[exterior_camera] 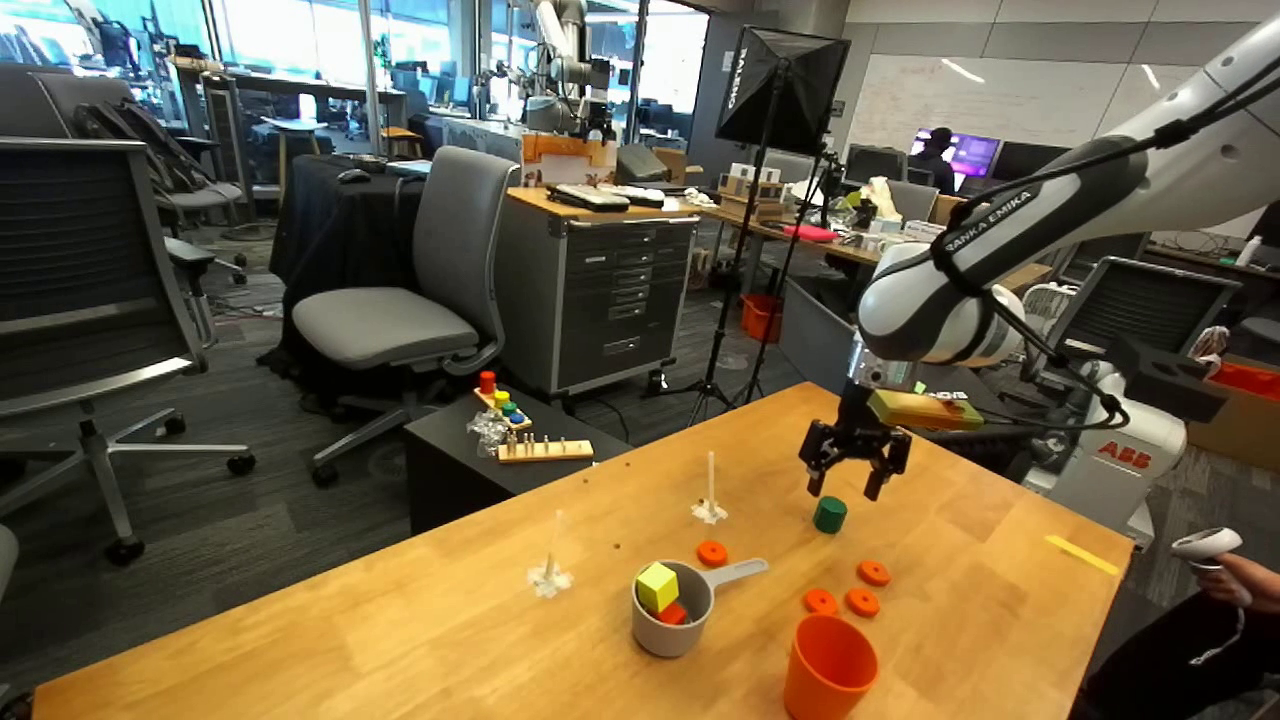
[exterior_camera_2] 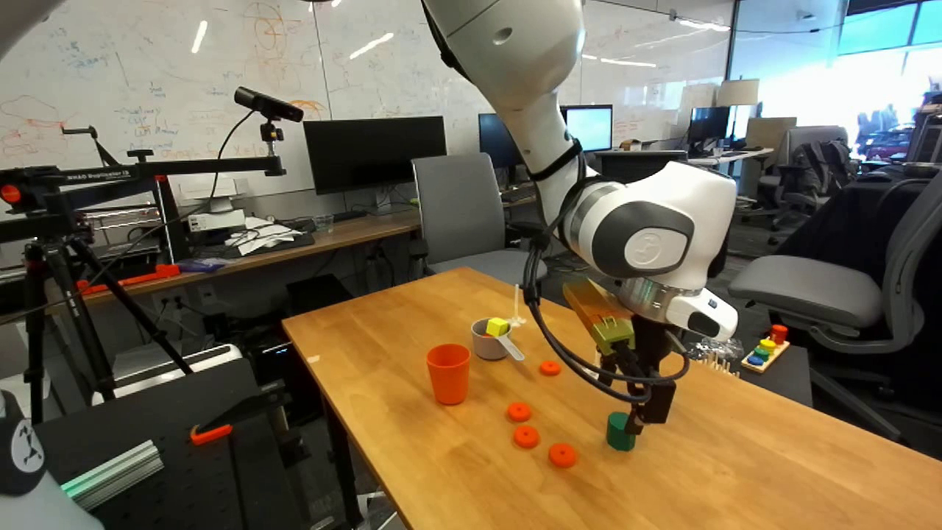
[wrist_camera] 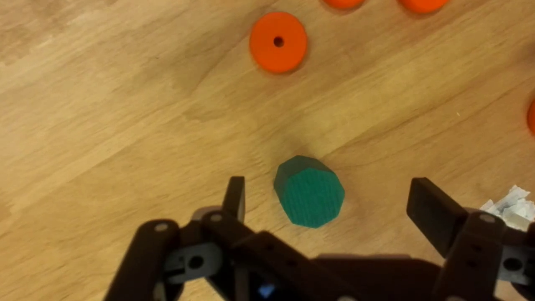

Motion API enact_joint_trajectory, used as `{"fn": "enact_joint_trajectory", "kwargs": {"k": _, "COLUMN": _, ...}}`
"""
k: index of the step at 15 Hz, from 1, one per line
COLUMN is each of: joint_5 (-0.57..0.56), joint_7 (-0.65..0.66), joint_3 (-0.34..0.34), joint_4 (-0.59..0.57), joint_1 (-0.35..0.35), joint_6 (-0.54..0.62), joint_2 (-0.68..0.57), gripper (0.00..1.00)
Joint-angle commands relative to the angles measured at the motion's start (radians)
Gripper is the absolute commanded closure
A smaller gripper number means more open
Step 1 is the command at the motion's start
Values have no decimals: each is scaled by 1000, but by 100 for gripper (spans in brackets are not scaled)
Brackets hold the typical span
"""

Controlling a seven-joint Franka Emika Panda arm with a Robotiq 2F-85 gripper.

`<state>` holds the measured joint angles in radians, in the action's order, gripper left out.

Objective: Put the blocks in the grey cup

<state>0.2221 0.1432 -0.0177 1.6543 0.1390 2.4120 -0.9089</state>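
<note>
I have the hand spread wide over the desk, pointing down, with its fingers on opposite sides of the green block. My wrist view shows wood between the block and each finger, the gap narrower at the left of that picture, so neither finger touches it. In an exterior view a fingertip covers a bit of the block's edge, and from there alone I couldn't tell contact. The block stands on the desk, stubby and many-sided. Two other blocks are already in the grey cup: the yellow block pokes above the rim, and the red block shows lower down, partly hidden by it. The cup stands upright, its handle reaching out to one side. Just beside that handle an orange disc lies flat, and three more orange discs are grouped between the green block and the orange cup, which stands upright and taller than the grey one. My wrist camera picks out a small round hole in the middle of one disc. Two thin pale sticks rise from the desk with crumpled white bits around their feet. Past the desk's edge I can see a pegged wooden board on a low dark stand, and a yellow strip lies on the desk near another edge.
</note>
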Motion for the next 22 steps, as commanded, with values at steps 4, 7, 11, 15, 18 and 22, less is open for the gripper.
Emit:
{"fn": "enact_joint_trajectory", "kwargs": {"k": 4, "joint_5": 32, "joint_7": 8, "joint_3": 15, "joint_4": -95, "joint_1": 13, "joint_6": -43, "joint_2": -80, "gripper": 0}}
{"fn": "enact_joint_trajectory", "kwargs": {"k": 7, "joint_5": 31, "joint_7": 8, "joint_3": 15, "joint_4": -116, "joint_1": 12, "joint_6": -48, "joint_2": -98, "gripper": 1}}
{"fn": "enact_joint_trajectory", "kwargs": {"k": 11, "joint_5": 24, "joint_7": 11, "joint_3": 10, "joint_4": -140, "joint_1": 9, "joint_6": -51, "joint_2": -114, "gripper": 38}}
{"fn": "enact_joint_trajectory", "kwargs": {"k": 15, "joint_5": 23, "joint_7": 11, "joint_3": 9, "joint_4": -156, "joint_1": 8, "joint_6": -54, "joint_2": -123, "gripper": 70}}
{"fn": "enact_joint_trajectory", "kwargs": {"k": 18, "joint_5": 22, "joint_7": 7, "joint_3": 12, "joint_4": -157, "joint_1": 6, "joint_6": -56, "joint_2": -117, "gripper": 81}}
{"fn": "enact_joint_trajectory", "kwargs": {"k": 22, "joint_5": 27, "joint_7": -15, "joint_3": 42, "joint_4": -110, "joint_1": -6, "joint_6": -35, "joint_2": -58, "gripper": 81}}
